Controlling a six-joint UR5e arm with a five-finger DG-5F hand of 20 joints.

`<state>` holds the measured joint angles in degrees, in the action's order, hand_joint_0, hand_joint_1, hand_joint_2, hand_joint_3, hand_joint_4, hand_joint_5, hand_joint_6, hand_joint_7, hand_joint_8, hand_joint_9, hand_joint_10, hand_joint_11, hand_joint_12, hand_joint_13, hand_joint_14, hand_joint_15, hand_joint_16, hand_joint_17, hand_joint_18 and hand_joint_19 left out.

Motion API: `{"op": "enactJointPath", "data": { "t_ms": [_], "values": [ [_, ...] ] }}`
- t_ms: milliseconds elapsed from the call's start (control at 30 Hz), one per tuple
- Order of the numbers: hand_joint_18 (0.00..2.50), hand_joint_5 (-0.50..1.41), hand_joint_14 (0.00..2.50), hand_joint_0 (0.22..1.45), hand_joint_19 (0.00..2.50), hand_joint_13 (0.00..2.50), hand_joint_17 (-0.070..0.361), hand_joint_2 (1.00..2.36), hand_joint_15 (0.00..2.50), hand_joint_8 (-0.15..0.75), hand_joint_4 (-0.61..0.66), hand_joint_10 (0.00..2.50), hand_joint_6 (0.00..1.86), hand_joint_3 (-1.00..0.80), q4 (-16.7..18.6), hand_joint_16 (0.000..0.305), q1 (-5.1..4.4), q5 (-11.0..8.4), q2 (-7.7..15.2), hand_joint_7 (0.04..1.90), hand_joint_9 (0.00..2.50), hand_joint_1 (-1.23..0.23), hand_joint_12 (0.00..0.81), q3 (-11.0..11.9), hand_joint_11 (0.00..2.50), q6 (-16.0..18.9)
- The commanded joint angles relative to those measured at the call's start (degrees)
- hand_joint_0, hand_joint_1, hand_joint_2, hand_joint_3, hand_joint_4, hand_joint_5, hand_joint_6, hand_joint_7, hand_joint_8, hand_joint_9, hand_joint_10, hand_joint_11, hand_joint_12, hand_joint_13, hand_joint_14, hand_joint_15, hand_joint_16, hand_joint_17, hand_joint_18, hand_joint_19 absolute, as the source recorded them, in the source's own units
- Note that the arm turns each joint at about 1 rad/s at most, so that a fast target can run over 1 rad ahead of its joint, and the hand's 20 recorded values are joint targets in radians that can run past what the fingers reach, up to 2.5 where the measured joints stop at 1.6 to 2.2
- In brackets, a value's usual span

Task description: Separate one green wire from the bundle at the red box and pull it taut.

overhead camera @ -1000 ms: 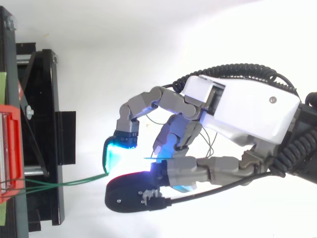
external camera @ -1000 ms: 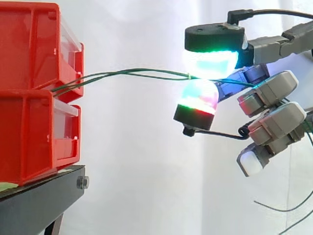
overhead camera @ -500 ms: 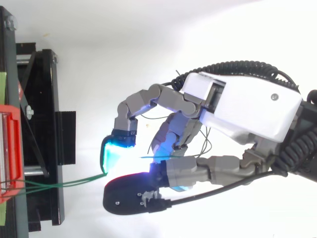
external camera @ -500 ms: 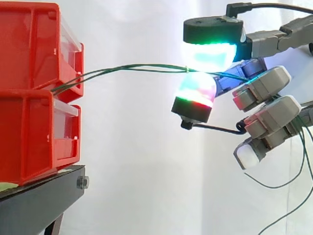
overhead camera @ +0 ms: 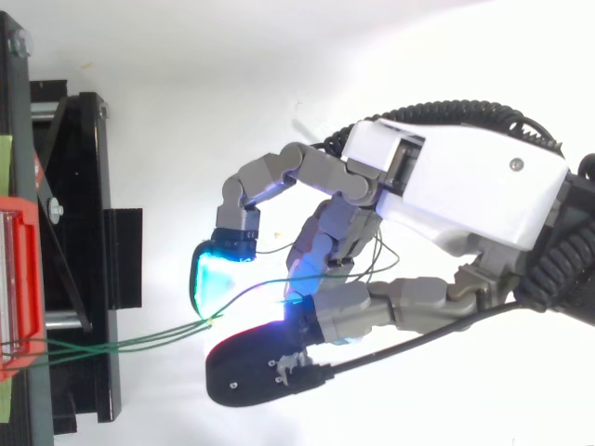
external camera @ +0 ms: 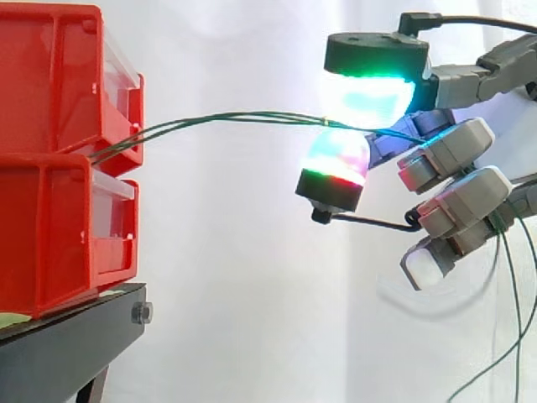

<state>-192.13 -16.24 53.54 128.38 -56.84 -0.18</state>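
Right, status: hand (overhead camera: 465, 186) has the green wires (external camera: 226, 118) pinched between two glowing pads (external camera: 369, 99). The upper pad is green-cyan, the lower one green over magenta and red. The pinch sits well to the right of the red bins (external camera: 50, 84), level with the lower part of the top bin. The other fingers are curled in below the pinch.

Wires come out at the seam between the top and bottom bin. From there they rise in a shallow arc and level off into the pinch. The run is bowed, not a straight line, so there is slack in it. Several strands run side by side over the whole span. They fan out slightly near the bins and converge at the pads. Can't tell how many strands are actually clamped.

Top view: the strands run from the bins at lower left, across the black stand (overhead camera: 84, 232), to the gap between the cyan pad and the dark-backed fingertip under it. Past the pinch one strand loops back under the fingers toward the palm.

Side view: the free lengths of wire hang down behind the curled fingers, close to the right edge.

Bins are stacked two high on the stand. White curtain (external camera: 235, 294) behind everything.
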Motion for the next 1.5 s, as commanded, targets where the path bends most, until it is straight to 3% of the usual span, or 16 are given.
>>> {"op": "enactJointPath", "data": {
  "t_ms": [0, 333, 600, 733, 967, 1467],
  "values": [
    [0.75, -0.15, 0.02, 0.60, 0.65, 1.36, 0.112, 1.00, 1.35, 0.241, 0.08, 0.00, 0.92, -0.50, 0.00, 0.050, 0.16, 0.25, 0.03, 1.01, 1.45, -0.74, 0.328, 0.06, 1.60, 0.00],
    [0.76, -0.15, 0.02, 0.59, 0.65, 1.36, 0.112, 1.00, 1.34, 0.239, 0.08, 0.01, 0.91, -0.50, 0.00, 0.050, 0.24, 0.25, 0.03, 1.03, 1.46, -0.71, 0.328, 0.15, 1.57, 0.00],
    [0.78, -0.14, 0.02, 0.52, 0.66, 1.39, 0.121, 1.00, 1.34, 0.252, 0.10, 0.01, 0.90, -0.50, 0.00, 0.054, 0.24, 0.25, -0.06, 1.06, 1.48, -0.60, 0.353, 0.15, 1.56, 0.00],
    [0.76, -0.14, 0.02, 0.58, 0.67, 1.37, 0.114, 1.01, 1.35, 0.235, 0.09, 0.01, 0.90, -0.36, 0.00, 0.051, 0.24, 0.25, -0.06, 1.09, 1.47, -0.66, 0.322, 0.15, 1.57, 0.00],
    [0.78, -0.14, 0.02, 0.62, 0.64, 1.37, 0.121, 1.02, 1.33, 0.255, 0.03, 0.00, 0.92, -0.20, 0.00, 0.054, 0.24, 0.16, -0.06, 1.13, 1.47, -0.78, 0.347, 0.15, 1.57, 0.00],
    [0.73, -0.16, 0.02, 0.70, 0.61, 1.32, 0.111, 1.01, 1.32, 0.233, 0.02, 0.01, 0.92, -0.43, 0.00, 0.049, 0.24, 0.16, -0.06, 1.01, 1.39, -0.90, 0.324, 0.23, 1.54, 0.00]
  ]
}}
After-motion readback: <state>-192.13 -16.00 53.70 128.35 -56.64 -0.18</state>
